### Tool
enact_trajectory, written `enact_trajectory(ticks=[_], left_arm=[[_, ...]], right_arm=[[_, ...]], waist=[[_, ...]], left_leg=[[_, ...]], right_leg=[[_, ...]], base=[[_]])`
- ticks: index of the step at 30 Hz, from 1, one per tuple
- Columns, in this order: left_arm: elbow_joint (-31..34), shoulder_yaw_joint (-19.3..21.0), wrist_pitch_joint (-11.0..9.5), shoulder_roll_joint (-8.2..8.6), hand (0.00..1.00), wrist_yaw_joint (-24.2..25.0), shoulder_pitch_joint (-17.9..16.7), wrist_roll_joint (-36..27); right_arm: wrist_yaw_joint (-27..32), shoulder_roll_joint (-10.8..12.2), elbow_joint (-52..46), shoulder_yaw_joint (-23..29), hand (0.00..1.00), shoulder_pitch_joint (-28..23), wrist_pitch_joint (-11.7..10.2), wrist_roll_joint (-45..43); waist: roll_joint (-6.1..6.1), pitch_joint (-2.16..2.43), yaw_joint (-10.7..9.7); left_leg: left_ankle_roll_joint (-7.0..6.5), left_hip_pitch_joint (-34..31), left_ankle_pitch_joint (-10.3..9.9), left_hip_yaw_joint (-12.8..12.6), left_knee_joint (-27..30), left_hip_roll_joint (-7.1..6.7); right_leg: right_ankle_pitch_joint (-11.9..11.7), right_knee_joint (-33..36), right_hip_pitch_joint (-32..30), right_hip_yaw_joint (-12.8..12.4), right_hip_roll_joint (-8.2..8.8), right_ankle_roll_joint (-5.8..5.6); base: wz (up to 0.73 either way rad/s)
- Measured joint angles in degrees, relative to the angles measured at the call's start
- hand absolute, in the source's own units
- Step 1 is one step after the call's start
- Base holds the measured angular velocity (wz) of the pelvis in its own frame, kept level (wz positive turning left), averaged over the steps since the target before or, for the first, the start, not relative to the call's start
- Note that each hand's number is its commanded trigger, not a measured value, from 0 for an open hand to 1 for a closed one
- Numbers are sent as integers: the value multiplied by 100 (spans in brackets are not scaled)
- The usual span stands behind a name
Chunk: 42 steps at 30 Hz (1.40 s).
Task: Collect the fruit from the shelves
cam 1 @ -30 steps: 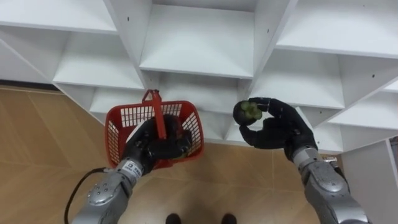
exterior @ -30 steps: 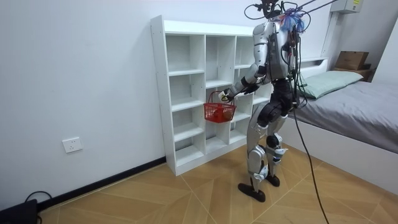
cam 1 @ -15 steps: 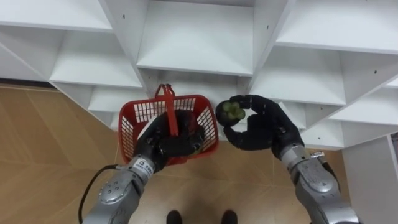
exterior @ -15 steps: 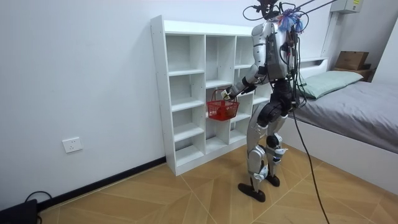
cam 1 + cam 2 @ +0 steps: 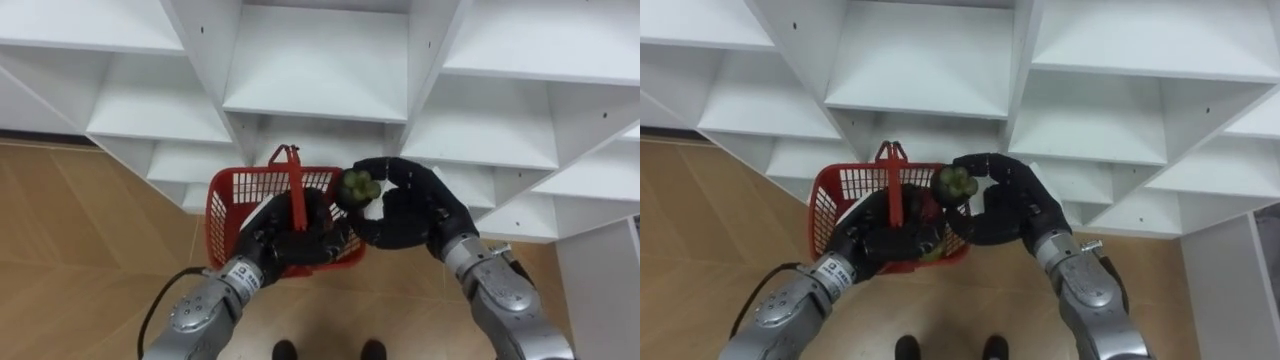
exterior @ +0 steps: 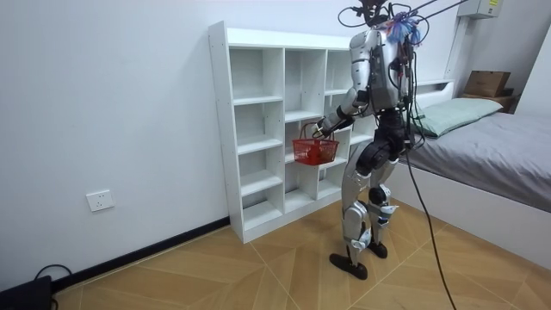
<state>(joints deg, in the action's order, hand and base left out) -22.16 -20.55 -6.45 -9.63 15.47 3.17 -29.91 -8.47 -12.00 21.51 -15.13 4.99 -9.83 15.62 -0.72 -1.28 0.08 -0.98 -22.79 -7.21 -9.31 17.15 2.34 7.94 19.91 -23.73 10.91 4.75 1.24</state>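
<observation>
My left hand (image 5: 288, 235) is shut on the handle of a red plastic basket (image 5: 232, 200), held in front of the white closet (image 5: 320, 70). A dark fruit lies inside the basket, mostly hidden behind the hand. My right hand (image 5: 410, 212) is shut on a dark fruit (image 5: 357, 187) with a green leafy top, right above the basket's right rim. The right eye view shows the same: the left hand (image 5: 885, 238), the basket (image 5: 832, 200), the right hand (image 5: 1008, 212) and the green-topped fruit (image 5: 954, 182). In the room view I stand facing the closet (image 6: 258, 129) with the basket (image 6: 315, 151) at waist height.
The closet's shelves (image 5: 320, 95) in front of me hold nothing. Wooden floor (image 5: 70, 250) lies below. A bed (image 6: 491, 164) stands at the room view's right, close behind me.
The basket has swung to the right, under my right hand. My right hand has brought the green-topped fruit left, so it now sits over the basket's right rim.
</observation>
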Motion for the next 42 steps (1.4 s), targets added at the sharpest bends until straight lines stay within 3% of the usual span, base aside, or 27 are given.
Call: enact_trajectory(ticks=[1, 2, 3, 4, 5, 11, 23, 42], left_arm=[[0, 0, 0, 0, 100, 2, 0, -9], [0, -1, 0, -3, 100, 5, -8, -92], [0, -1, 0, -2, 100, 19, -21, -120], [0, -1, 1, -1, 100, 25, -25, -134], [0, -1, 1, -2, 100, 33, -29, -181], [0, 6, 3, -4, 100, 101, -42, -197], [35, 21, 19, -6, 100, 141, -50, -190], [141, 44, 19, -2, 100, 322, -52, -174]], right_arm=[[0, 2, -3, 0, 99, 0, 0, -11], [0, 4, -4, 1, 77, 0, 0, -17], [-1, 4, -13, 1, 39, 0, 1, -17], [-3, 4, -16, 1, 11, 0, 3, -17], [-10, 4, -21, 2, 0, 0, 5, -16], [-16, 1, -118, 4, 0, -10, 118, -9], [-45, -7, -172, 7, 0, -80, 119, -25], [-111, 4, -142, 1, 0, -182, 119, -20]], waist=[[0, 0, -1], [0, 0, -2], [-1, 0, -4], [-1, 0, -4], [-1, 0, -8], [-5, 3, -7], [-48, 25, -1], [-108, 25, -86]], left_leg=[[0, -6, 0, -1, 1, -1], [0, -15, 0, -1, 2, -3], [0, -18, 0, -1, 2, -3], [0, -19, 0, -1, 3, -3], [0, -19, 0, -1, 3, -3], [-1, -18, 1, -1, 19, -2], [-4, -17, 4, -44, 43, -1], [-5, 59, 3, -102, 107, 6]], right_leg=[[0, 2, -7, 0, 2, 0], [0, 6, -15, 1, 4, 0], [0, 5, -16, 2, 4, -1], [0, 5, -16, 3, 4, -1], [1, 5, -16, 3, 4, -1], [1, 29, -19, -9, 3, -1], [1, 103, -70, -79, -1, 0], [-7, 107, -8, -141, -29, 11]], base=[[0], [0], [0], [0], [0], [0], [-2], [-1]])
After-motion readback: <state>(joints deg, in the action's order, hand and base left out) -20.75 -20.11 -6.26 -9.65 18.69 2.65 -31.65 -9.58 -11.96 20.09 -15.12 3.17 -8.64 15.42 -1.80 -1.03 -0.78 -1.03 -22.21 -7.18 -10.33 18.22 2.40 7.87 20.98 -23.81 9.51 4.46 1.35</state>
